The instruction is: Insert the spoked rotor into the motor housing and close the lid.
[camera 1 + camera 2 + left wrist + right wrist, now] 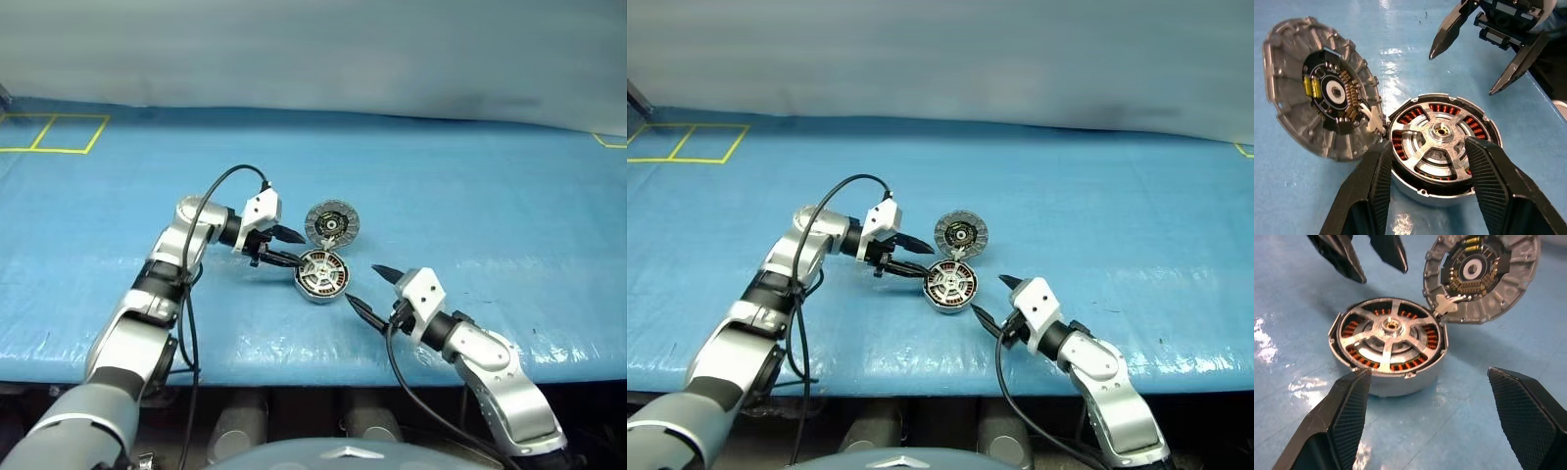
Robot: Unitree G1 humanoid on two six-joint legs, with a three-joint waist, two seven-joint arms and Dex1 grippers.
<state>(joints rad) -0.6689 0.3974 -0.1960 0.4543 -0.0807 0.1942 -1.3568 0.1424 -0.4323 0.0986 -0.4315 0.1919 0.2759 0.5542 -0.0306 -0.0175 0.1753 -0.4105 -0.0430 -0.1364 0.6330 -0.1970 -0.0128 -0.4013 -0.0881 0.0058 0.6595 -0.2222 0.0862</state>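
Motor housing (pixel 321 274) resting on the blue surface (pixel 470 196) between the two arms, copper windings visible in the gaps of a silver spoked rotor (pixel 1442 147) already seated inside it. Lid (pixel 332 222) standing open and tilted just behind the housing, dark inner face with central hub turned toward the robot, touching the housing rim at a small tab, apparently a hinge, though hard to confirm. Left gripper (pixel 291 247) reaching in from the left toward the housing, fingers (pixel 1369 188) spread and straddling its near rim in the left wrist view, close beside the metal wall but not clearly pressing on it. Right gripper (pixel 377 290) hovering just right of the housing and slightly nearer the robot, fingers (pixel 1347 406) spread wide, nothing between them. Yellow tape lines (pixel 54 132) marking squares at the far left corner of the surface.
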